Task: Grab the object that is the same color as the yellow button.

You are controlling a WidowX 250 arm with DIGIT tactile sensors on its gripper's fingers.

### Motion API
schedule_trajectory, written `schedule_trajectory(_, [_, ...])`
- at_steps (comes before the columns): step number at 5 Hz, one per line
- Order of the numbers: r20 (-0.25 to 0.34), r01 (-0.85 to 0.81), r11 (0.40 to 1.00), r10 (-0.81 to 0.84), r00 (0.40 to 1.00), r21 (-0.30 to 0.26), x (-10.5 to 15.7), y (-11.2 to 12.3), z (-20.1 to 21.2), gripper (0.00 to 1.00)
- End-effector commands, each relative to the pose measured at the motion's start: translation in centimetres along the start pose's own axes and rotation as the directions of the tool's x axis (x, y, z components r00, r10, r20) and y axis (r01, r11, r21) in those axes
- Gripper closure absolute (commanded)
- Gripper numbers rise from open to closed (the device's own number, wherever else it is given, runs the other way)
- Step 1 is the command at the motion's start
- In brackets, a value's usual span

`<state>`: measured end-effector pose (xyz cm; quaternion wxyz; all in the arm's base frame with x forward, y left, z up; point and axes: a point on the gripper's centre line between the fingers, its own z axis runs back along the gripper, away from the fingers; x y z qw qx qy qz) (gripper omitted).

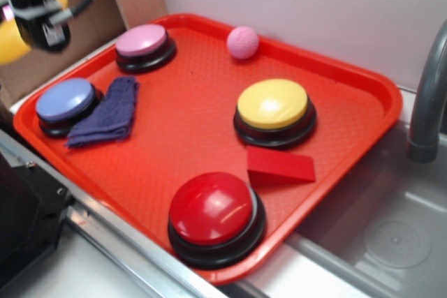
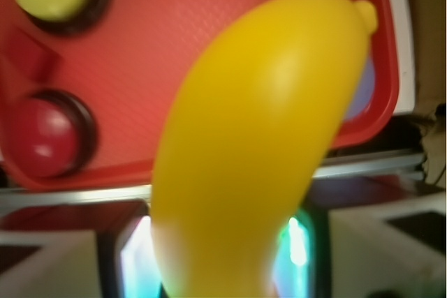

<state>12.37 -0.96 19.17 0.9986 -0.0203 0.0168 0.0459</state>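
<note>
While my tool point(image 1: 31, 15) hangs in the air past the red tray's point(image 1: 209, 130) far left corner, it grips the yellow banana point(image 2: 258, 144), lifted clear of the tray. From the wrist, the banana fills the view, stem tip up. On the tray, the yellow button point(image 1: 274, 111) sits right of centre, with the red button point(image 1: 215, 215) nearer and a red wedge point(image 1: 281, 167) between them.

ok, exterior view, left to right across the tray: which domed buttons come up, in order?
blue button → pink button → red button → yellow button. The gripper sits up at the far left, above and off the tray, holding the yellow banana.
</note>
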Motion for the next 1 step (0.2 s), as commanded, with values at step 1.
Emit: schedule_trajectory(1, [0.069,0.011,0.999,-0.013,0.998,0.035,-0.62,-1.25,6.56,1.00])
